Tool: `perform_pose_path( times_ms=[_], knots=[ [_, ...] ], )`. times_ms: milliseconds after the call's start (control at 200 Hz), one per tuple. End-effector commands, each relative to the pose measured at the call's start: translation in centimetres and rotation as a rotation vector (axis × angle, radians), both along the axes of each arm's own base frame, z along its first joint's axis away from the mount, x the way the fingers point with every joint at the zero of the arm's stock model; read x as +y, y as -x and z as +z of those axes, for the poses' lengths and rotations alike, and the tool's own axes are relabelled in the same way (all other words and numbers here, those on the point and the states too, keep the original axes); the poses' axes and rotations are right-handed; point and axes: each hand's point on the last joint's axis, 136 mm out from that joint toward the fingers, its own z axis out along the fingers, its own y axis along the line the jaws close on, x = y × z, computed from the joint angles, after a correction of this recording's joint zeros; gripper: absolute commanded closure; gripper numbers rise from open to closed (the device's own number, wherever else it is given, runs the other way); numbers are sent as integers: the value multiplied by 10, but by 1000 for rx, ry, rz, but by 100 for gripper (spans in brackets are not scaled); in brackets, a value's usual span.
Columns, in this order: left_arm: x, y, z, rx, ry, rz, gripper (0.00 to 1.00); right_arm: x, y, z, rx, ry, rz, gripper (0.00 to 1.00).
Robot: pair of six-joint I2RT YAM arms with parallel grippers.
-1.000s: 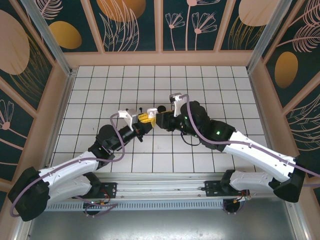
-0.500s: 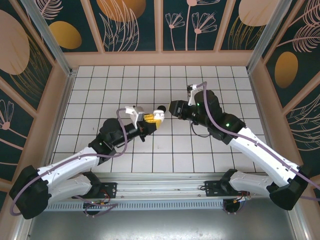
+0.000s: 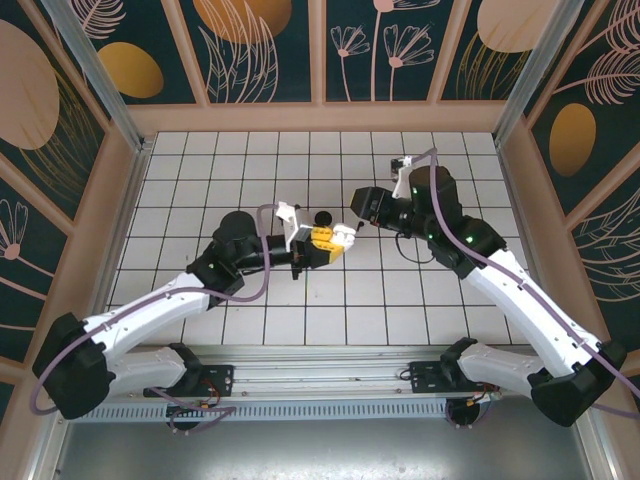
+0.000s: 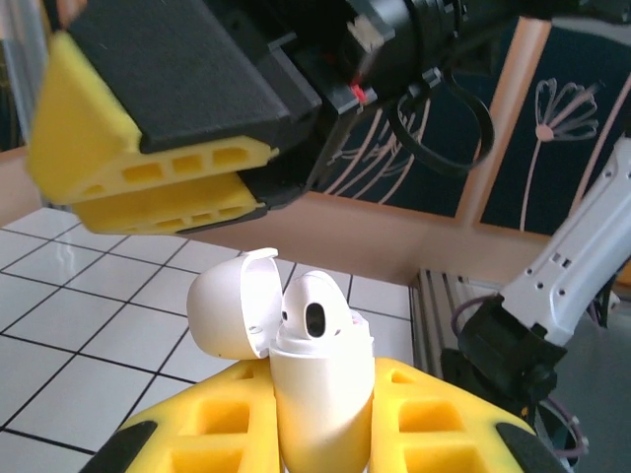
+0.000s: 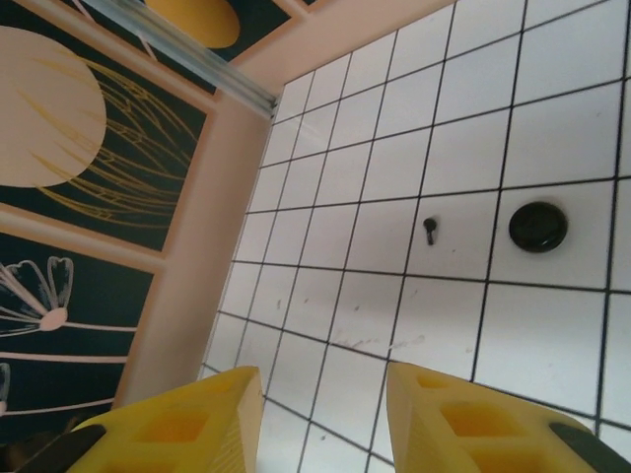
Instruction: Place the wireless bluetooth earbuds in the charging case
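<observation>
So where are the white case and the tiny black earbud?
white case (image 4: 320, 414), left wrist view, front of its body.
black earbud (image 5: 430, 227), right wrist view, its upper end.

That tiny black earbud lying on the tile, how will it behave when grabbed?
The black earbud looks tiny and light, so a nudge would probably send it skidding. Its rounded head and thin stem may twist or slip when pinched.
</observation>
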Motion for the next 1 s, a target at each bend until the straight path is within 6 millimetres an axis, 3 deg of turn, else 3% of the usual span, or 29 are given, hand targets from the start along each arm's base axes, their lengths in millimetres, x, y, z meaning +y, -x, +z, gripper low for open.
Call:
perform_pose_path(
  times_ms=[0,170,445,601,726,841,996],
  knots=[
    [-9,5,11,-98,12,-82,100,10,11,9,37,-88,90,61],
    [-19,2,15,-88,40,-123,100,18,17,0,92,-82,168,62],
    [-18,-5,12,-77,42,-77,100,23,31,-10,170,-123,221,66],
    [-22,-21,0,-37,14,-12,100,22,47,4,161,-182,238,69],
    [-23,-39,-10,25,1,57,100,15,55,3,140,-195,229,70],
    [-17,-54,-23,116,24,85,100,11,63,8,104,-201,242,70],
    [-3,-64,-20,205,96,75,100,0,64,10,66,-188,193,69]
  ],
)
